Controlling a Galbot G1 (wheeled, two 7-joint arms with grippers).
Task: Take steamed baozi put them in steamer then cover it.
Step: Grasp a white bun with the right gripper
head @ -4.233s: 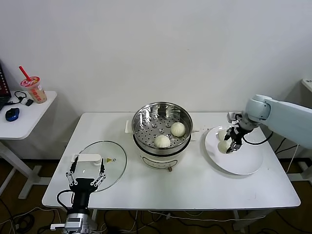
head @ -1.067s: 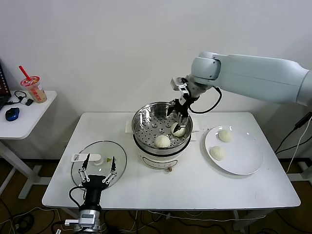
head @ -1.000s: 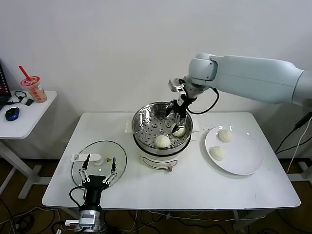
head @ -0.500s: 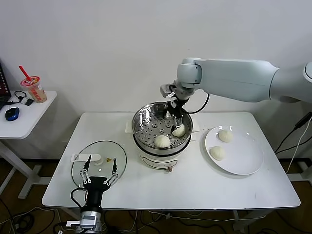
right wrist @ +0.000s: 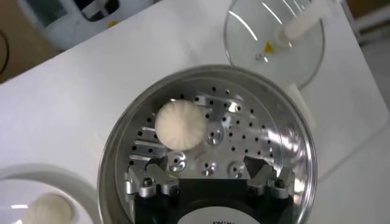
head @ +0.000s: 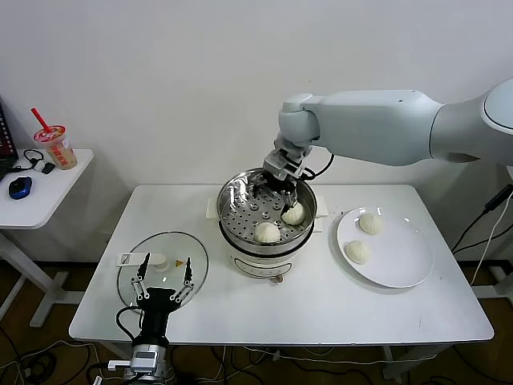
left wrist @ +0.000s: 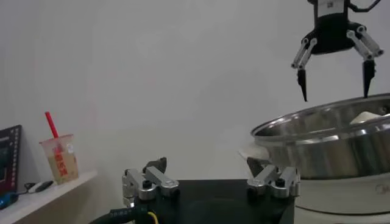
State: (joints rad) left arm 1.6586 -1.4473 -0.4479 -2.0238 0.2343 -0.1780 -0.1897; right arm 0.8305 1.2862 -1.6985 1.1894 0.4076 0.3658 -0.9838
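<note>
On the white rectangular table (head: pixel 321 309), the round shiny steel steamer (head: pixel 267 210) on its white electric base is seen near the middle, with a perforated tray inside. Two pleated, pale cream-white steamed baozi are seen on that tray: one (head: pixel 267 233) toward the front and one (head: pixel 293 213) toward the robot's right side. Two more pale round baozi (head: pixel 369 224) (head: pixel 357 252) are seen on the flat white round plate (head: pixel 401 265), which is set on the table to the right of the steamer, apart from it.

The right gripper (head: pixel 275 191) is held above the rear part of the steamer's opening, pointing down, with its fingers spread wide and nothing between them. In the left wrist view the same gripper (left wrist: pixel 334 76) is seen over the steamer's rim (left wrist: pixel 323 122), its fingertips clear of the metal. In the right wrist view the perforated tray (right wrist: pixel 244 146) is seen straight below, with one pleated baozi (right wrist: pixel 180 123) on it.

The left gripper (head: pixel 163 282) is parked low at the front left edge of the table, fingers open and empty, at the near edge of the round glass lid (head: pixel 160 269) with a white handle, which is laid flat on the table.

On a small white side table (head: pixel 44 188) at the far left, a plastic cup with a red straw (head: pixel 54 147) is seen.
</note>
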